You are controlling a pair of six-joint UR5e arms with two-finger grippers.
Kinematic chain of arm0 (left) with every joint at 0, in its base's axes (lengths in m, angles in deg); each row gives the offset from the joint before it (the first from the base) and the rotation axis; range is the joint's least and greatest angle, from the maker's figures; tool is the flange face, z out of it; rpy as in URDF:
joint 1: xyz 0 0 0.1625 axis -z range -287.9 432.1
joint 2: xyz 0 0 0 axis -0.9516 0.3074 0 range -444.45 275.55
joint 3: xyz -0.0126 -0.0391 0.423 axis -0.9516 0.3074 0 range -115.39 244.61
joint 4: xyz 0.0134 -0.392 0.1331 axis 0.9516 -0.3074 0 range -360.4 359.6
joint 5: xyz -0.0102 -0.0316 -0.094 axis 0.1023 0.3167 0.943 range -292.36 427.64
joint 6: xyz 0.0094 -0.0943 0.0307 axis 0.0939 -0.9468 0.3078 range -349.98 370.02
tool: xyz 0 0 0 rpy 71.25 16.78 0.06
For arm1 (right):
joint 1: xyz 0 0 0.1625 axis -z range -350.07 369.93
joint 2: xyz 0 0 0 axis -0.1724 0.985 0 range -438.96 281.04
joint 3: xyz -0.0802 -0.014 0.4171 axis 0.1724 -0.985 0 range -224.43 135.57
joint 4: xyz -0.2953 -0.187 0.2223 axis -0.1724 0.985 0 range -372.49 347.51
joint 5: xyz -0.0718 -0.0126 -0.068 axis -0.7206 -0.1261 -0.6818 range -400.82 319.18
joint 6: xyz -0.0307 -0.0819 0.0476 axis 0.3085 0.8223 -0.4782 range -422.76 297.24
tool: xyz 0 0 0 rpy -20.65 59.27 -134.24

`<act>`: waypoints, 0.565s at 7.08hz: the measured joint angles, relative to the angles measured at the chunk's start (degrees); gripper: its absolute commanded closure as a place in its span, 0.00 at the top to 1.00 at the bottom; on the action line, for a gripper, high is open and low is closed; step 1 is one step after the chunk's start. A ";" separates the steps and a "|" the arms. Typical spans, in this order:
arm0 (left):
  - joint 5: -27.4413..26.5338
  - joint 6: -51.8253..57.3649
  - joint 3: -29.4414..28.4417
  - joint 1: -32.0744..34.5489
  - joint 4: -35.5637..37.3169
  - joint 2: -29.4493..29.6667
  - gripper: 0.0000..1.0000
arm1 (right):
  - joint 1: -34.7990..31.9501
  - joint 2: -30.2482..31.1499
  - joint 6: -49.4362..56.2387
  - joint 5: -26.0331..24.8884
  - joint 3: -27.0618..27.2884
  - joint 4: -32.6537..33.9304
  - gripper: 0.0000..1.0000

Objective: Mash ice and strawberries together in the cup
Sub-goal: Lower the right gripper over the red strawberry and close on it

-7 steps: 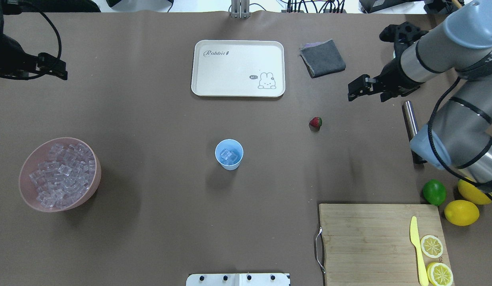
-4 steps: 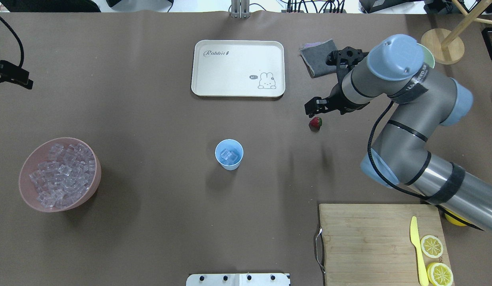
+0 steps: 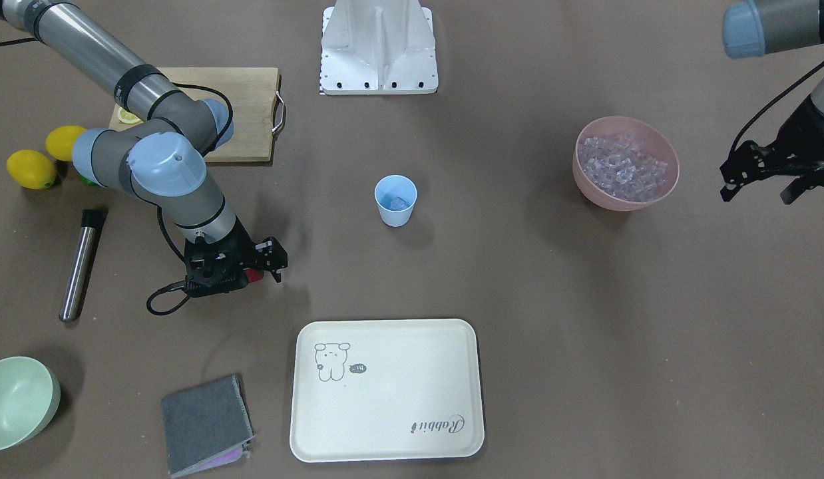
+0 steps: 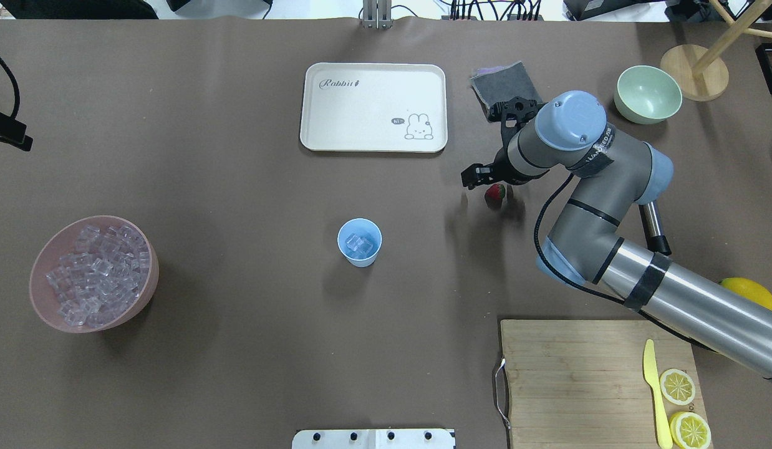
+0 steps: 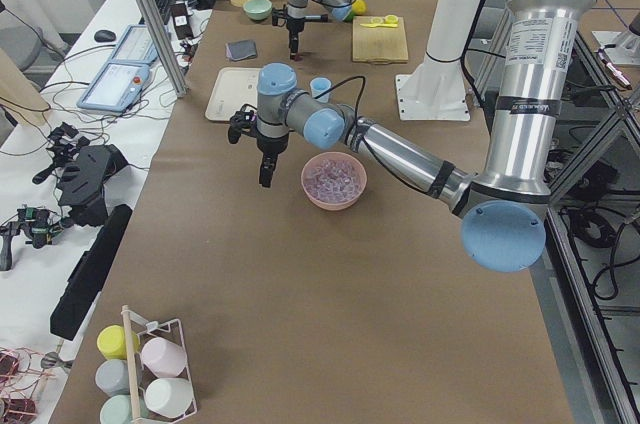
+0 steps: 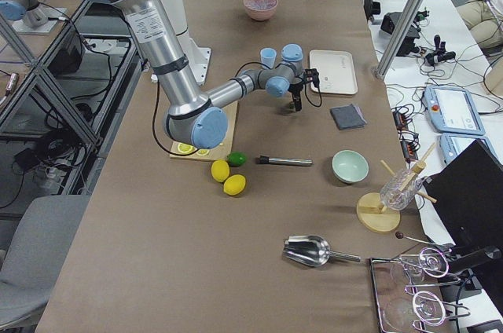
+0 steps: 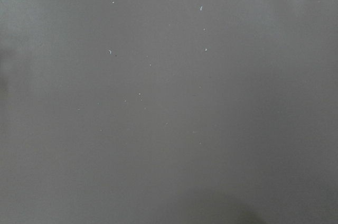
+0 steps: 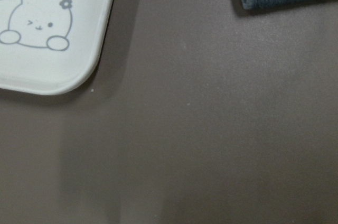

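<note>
The light blue cup (image 4: 359,242) stands mid-table with a few ice cubes (image 4: 358,244) inside; it also shows in the front view (image 3: 395,199). More ice (image 4: 99,274) fills the pink bowl (image 4: 35,284) at the left. The red strawberry (image 4: 496,194) lies on the mat right of the cup. My right gripper (image 4: 484,183) hangs open right over the strawberry (image 3: 254,275), which is partly hidden by it. My left gripper (image 3: 761,189) is open and empty, off beyond the pink bowl at the table's left edge. Both wrist views show no task object.
A white rabbit tray (image 4: 373,106) lies at the back, a grey cloth (image 4: 504,80) and a pale green bowl (image 4: 648,95) to its right. A metal rod (image 3: 79,263) lies by the right arm. A cutting board (image 4: 579,374) holds a yellow knife and lemon slices; lemons (image 3: 31,168) lie nearby.
My right arm has swung left across the table and brought its gripper down over the strawberry. My left gripper has drawn back to the left edge.
</note>
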 measured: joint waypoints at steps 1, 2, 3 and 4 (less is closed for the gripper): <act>0.01 0.52 -0.03 0.20 -0.01 -0.09 0.98 | 0.18 -0.07 -0.17 -0.08 -0.29 -0.28 1.00; 0.01 0.70 -0.05 0.34 -0.01 -0.05 0.98 | 0.20 -0.02 -0.20 0.07 -0.17 -0.25 0.99; 0.01 0.76 -0.05 0.38 -0.01 0.08 0.98 | 0.21 0.21 -0.17 0.31 0.17 -0.15 0.98; 0.01 0.78 -0.02 0.41 -0.01 0.11 0.98 | 0.16 0.57 -0.15 0.61 1.14 0.34 0.98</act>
